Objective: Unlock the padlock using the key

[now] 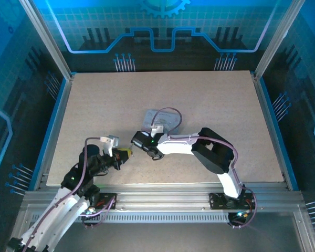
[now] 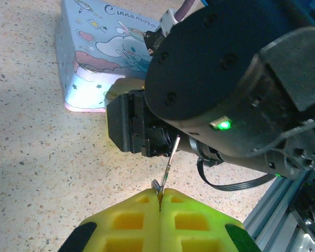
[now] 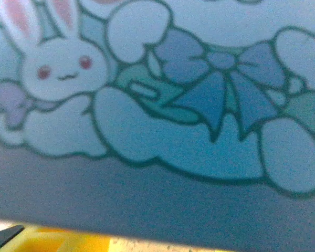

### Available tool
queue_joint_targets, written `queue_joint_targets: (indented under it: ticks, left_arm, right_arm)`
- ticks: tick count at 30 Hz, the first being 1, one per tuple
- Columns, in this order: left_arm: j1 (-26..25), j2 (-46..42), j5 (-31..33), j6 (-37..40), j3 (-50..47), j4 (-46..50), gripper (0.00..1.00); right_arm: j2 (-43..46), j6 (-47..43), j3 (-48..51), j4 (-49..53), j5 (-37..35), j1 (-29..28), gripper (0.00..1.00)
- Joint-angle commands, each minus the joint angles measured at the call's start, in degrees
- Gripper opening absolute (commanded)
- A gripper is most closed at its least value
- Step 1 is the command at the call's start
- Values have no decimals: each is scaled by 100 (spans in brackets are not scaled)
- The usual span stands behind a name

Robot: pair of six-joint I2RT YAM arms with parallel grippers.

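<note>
Near the tin [image 2: 89,63], key [image 2: 169,160] is being pinched in the closed left gripper [image 2: 160,197].
It is being crowded by the right arm [image 2: 226,68]; a knock could twist it loose. Right gripper is at least partly open; how far, and whether it is moving, cannot be told.

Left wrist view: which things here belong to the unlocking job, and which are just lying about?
Belongs to the job:
- key, a thin metal sliver
- left pincer, shut on the key

Just lying about:
- pale tin with a printed lid, resting on the table
</note>
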State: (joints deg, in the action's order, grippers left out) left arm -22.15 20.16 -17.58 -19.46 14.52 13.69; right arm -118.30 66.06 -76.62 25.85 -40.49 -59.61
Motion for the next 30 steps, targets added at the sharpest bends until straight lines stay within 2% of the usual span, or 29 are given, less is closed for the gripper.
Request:
queue_joint_targets:
  ticks: [1,5,10,13,17,30]
  left_arm:
    - [-34,-65,-34,84,-153,-133,0]
    - [-35,-63,-78,99,-207,-237,0]
    - [-39,-40,-122,119,-222,-279,0]
    - [-37,-12,-121,143,-248,-331,0]
    - [-34,101,-148,165,-266,-401,0]
    - [-43,387,-243,149,-276,-634,0]
  right_arm:
    - [-163,-110,-247,-13,-233,114,51]
    - [-228,-146,-337,88,-369,185,49]
    - [-170,-255,-257,103,-556,239,26]
    - [-25,-427,-190,106,-593,243,17]
    - [165,-759,-124,61,-434,281,12]
    - [650,-1472,85,-371,959,464,5]
